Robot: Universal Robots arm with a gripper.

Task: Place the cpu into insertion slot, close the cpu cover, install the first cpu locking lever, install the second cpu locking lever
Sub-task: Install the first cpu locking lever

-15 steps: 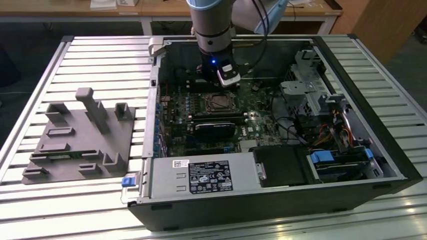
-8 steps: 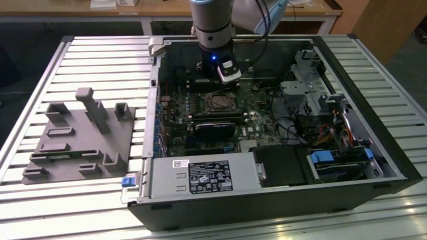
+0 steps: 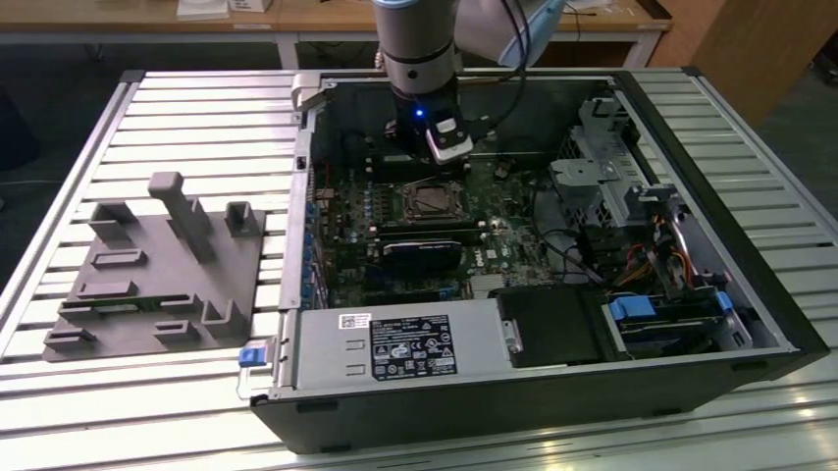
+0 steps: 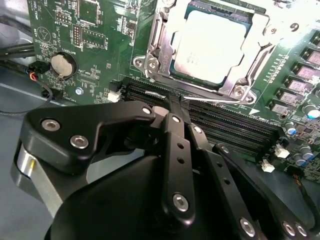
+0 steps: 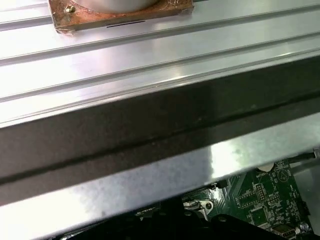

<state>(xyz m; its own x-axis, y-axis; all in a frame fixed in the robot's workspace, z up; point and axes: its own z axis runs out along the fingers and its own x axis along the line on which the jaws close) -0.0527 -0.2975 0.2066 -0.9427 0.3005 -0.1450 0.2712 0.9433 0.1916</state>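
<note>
Second wrist view: cpu (image 4: 207, 47) seated under cpu cover (image 4: 165, 37).

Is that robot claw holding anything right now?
No. The gripper is pinched shut on nothing; the cpu already lies in its socket.

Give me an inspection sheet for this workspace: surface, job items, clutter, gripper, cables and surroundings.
Surface: slatted aluminium table carrying the open computer case.
Job's things: cpu sits in the insertion slot; cpu cover lies closed around it.
Clutter: grey fixture block on the exterior view's left.
Gripper: gripper shut, holding nothing, above the memory slots beside the socket.
Cables: bundle by the drive bays.
Surroundings: wooden desk behind.
</note>
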